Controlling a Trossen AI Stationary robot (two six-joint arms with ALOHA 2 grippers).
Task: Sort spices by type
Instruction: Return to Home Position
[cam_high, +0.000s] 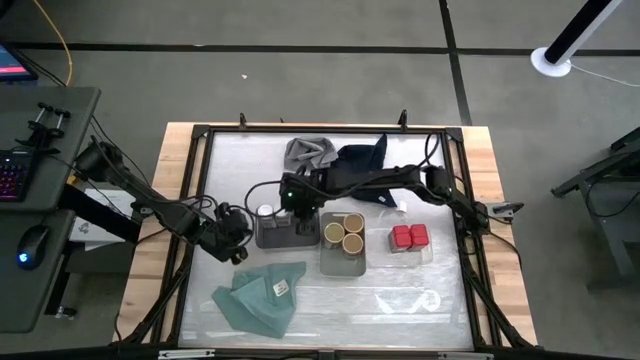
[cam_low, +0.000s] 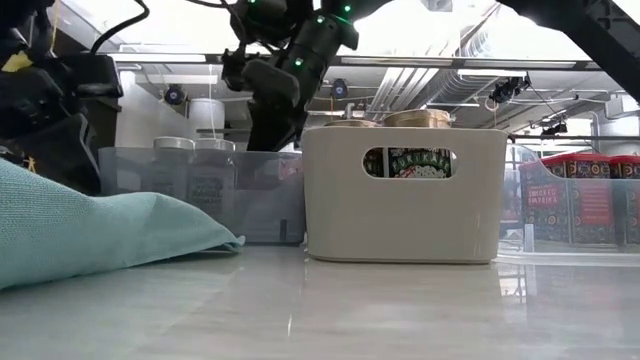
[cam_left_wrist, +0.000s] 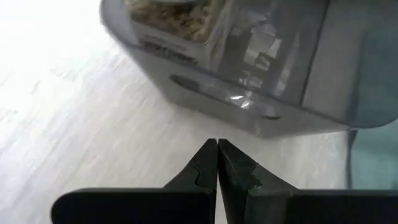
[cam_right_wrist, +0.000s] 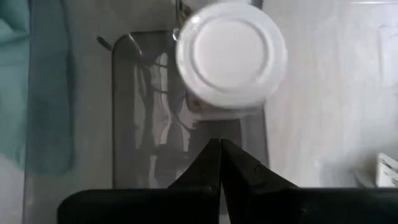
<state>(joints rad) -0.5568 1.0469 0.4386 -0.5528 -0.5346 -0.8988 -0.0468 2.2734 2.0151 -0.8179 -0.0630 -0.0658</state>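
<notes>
Two white-capped spice jars (cam_low: 172, 146) (cam_low: 215, 146) stand in the translucent grey tray (cam_high: 272, 238); the high view shows one cap (cam_high: 265, 212). Three tan-topped jars (cam_high: 343, 232) sit in the white tray (cam_high: 343, 262). Two red boxy jars (cam_high: 409, 237) stand in a clear tray to its right. My right gripper (cam_right_wrist: 219, 146) hovers shut over the grey tray, just short of a white cap (cam_right_wrist: 231, 53). My left gripper (cam_left_wrist: 217, 144) is shut above the table left of that tray (cam_left_wrist: 249, 93), holding nothing.
A teal cloth (cam_high: 260, 295) lies near the front edge, left of centre. Grey (cam_high: 308, 152) and navy (cam_high: 365, 158) cloths lie at the far side. The three trays stand in a row across the table's middle. Bare tabletop shows at the front right (cam_high: 420, 300).
</notes>
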